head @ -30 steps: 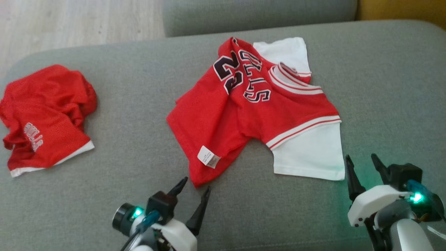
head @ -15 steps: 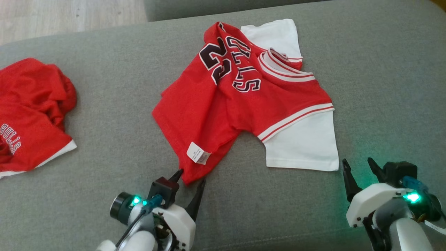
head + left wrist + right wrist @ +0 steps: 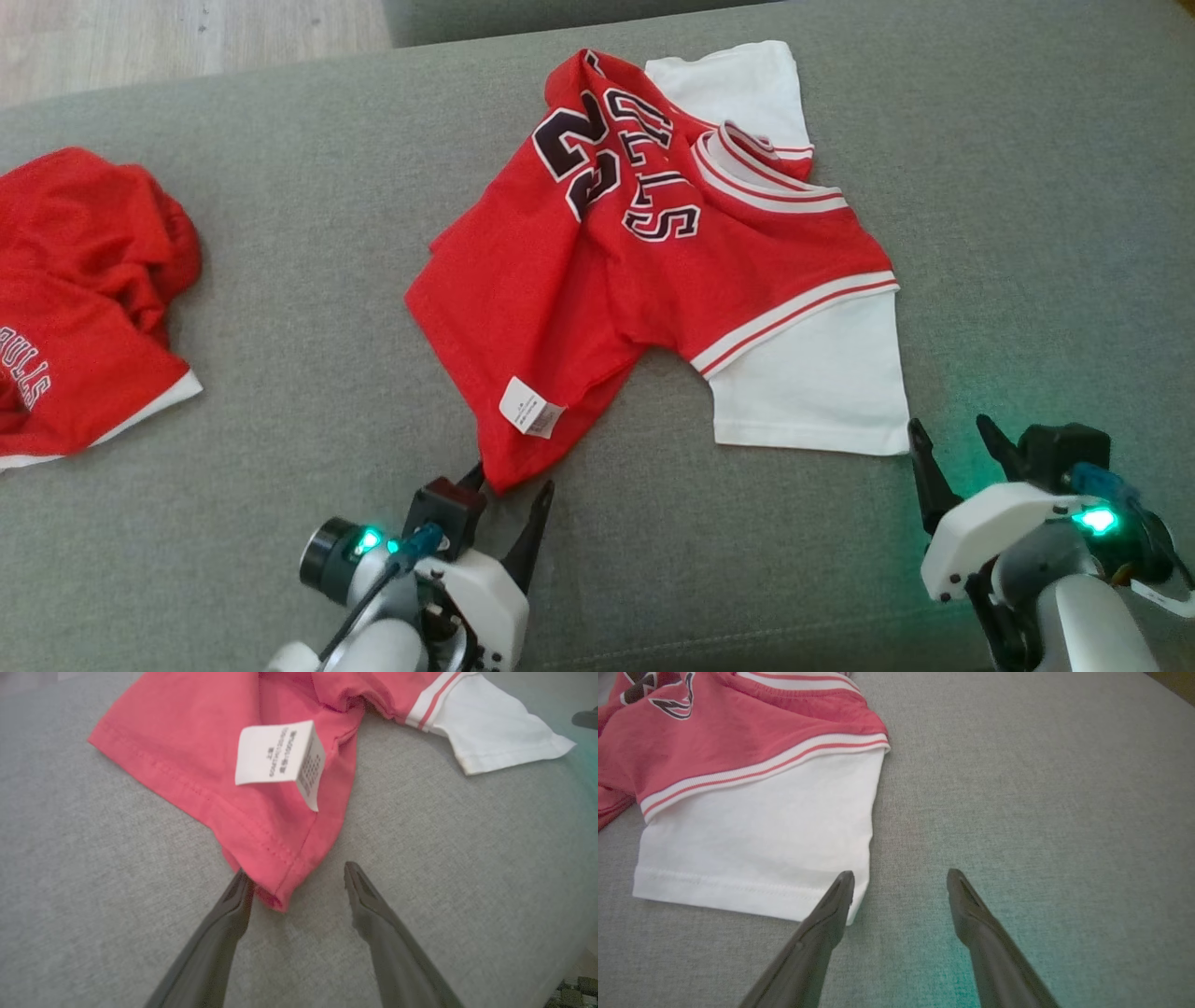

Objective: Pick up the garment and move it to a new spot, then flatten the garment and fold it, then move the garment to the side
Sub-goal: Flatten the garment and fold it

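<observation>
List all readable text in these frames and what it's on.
"LLS": black letters on the red jersey, the rest lost in folds.
"2": large digit beside them; the next digit is creased, unreadable.
"ULLS": white letters on the second red garment, cut off by the picture's edge.
Print on the white care tag: too small to read.
</observation>
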You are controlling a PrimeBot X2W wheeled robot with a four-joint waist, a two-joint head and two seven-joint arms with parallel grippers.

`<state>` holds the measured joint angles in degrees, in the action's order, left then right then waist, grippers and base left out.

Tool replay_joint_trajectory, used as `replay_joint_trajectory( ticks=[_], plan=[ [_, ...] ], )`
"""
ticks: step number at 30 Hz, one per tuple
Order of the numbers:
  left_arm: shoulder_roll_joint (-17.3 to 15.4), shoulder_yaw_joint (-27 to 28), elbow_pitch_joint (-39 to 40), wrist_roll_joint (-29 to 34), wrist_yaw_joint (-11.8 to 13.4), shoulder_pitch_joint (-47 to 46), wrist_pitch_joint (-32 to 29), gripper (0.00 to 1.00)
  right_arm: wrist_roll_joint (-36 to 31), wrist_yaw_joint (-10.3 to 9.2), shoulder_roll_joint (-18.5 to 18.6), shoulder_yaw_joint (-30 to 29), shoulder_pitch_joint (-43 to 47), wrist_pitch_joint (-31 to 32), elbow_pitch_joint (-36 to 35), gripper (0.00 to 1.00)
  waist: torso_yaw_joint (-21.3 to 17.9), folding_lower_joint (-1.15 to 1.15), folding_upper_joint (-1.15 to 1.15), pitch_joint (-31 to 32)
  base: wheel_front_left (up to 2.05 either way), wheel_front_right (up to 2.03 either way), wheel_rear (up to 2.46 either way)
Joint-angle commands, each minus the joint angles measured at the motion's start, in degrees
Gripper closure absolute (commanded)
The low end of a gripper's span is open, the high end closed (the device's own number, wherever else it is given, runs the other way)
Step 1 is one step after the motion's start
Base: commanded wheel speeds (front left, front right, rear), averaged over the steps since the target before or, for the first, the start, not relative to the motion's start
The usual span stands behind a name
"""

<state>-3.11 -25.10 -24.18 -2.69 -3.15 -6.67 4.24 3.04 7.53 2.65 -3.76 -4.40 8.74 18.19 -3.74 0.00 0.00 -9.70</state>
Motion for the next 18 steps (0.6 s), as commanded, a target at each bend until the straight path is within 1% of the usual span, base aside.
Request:
replay_joint_trajectory(
  ticks=[1,7,12,18],
  plan=[
    [-0.13,1.64,1.61,-0.41,0.37,-2.80,0.98,0.00,0.41,-0.04,0.23,1.59,-2.76,0.20,-1.45,0.00,0.05,0.00,0.00,-0.01,0.00,0.00,0.00],
    [-0.11,1.39,1.80,-0.97,0.47,-2.97,1.29,0.00,0.45,-0.04,0.23,1.52,-3.31,0.67,-0.67,0.00,0.30,0.00,0.00,-0.14,0.00,0.00,0.00],
    [-0.09,1.03,2.34,-1.53,0.49,-3.13,1.22,0.00,1.03,-0.04,0.23,2.77,-4.30,1.24,0.07,0.00,0.67,0.00,0.00,-0.29,0.00,0.00,0.00],
    [-0.06,0.57,3.27,-2.28,0.48,-3.31,1.13,0.00,2.16,-0.04,0.23,4.66,-4.90,4.48,1.56,0.00,0.99,0.00,0.00,-0.41,0.00,0.00,0.00]
  ],
)
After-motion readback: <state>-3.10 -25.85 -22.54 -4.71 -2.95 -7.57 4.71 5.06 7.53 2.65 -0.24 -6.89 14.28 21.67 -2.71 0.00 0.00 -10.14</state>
